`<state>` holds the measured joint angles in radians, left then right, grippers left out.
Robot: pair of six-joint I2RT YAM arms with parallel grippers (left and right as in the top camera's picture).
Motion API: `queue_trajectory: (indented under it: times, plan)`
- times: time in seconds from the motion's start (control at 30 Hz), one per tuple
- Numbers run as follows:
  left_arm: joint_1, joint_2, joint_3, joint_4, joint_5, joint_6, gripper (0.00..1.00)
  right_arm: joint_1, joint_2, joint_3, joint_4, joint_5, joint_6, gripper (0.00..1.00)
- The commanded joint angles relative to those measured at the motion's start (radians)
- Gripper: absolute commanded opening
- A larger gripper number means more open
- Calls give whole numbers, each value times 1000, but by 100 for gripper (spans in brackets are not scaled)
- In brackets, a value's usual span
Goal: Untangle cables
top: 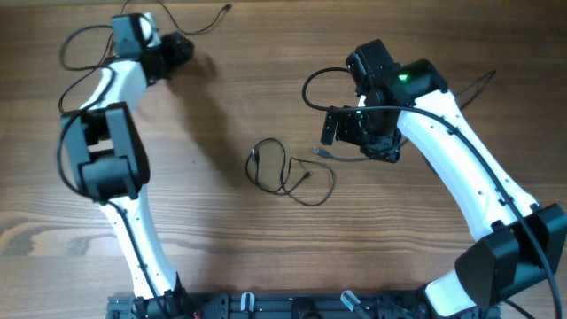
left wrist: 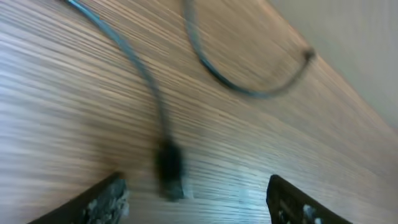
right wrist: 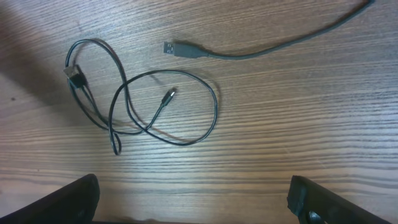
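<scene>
Spread and empty, the left gripper (left wrist: 198,200) hung low over the wooden table (top: 213,257) near its far left corner. Its fingers (left wrist: 104,200) stood apart and grasped nothing. Between them, flat on the wood, lay the dark plug (left wrist: 169,169) of a thin black cable (top: 197,24), blurred in the wrist view. A strand of that cable curved along the far edge and ended in a small plug end (top: 229,8). The right gripper (right wrist: 198,202) hung over the table right of centre, its jaws wide and holding nothing. Beyond it in its wrist view lay a looped cable (right wrist: 163,124), crossing over itself several times near the middle of the table. A small silver-tipped plug (right wrist: 169,94) lay inside the largest loop, and a blocky plug (right wrist: 74,76) at the loops' outer side. Near the loops but apart from them, the silver USB plug (right wrist: 175,48) of a third cable (right wrist: 280,45) pointed their way, its cord running off toward the right edge.
</scene>
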<state>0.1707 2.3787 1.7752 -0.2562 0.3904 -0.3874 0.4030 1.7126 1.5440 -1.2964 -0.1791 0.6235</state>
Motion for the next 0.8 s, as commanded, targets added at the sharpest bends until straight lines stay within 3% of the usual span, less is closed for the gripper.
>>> queue_trajectory:
  times: [0.0,0.07,0.13,0.23,0.27,0.3,0.47,0.6,0.77]
  plan:
    - [145,-134,32,-71,-72,-70,75,3,-16,0,14,-2,-21,100]
    - [221,-140,31,-204,-214,-69,75,3,-16,0,27,-2,-21,100]
    - [259,-124,30,-282,-296,-58,68,3,-16,0,35,-2,-21,100]
    - [319,-83,29,-392,-378,51,35,3,-16,0,45,-3,-19,100]
    - [330,-77,29,-415,-393,51,14,3,-16,0,47,-3,-19,100]
    - [341,-76,29,-437,-401,42,4,3,-16,0,47,-3,-18,100]
    - [359,-76,29,-537,-402,-87,4,3,-16,0,47,-3,-19,100]
    - [357,-74,29,-694,-315,-194,4,3,-16,0,66,-3,-20,100]
    - [353,-74,24,-702,-248,-225,4,3,-16,0,78,-3,-20,100]
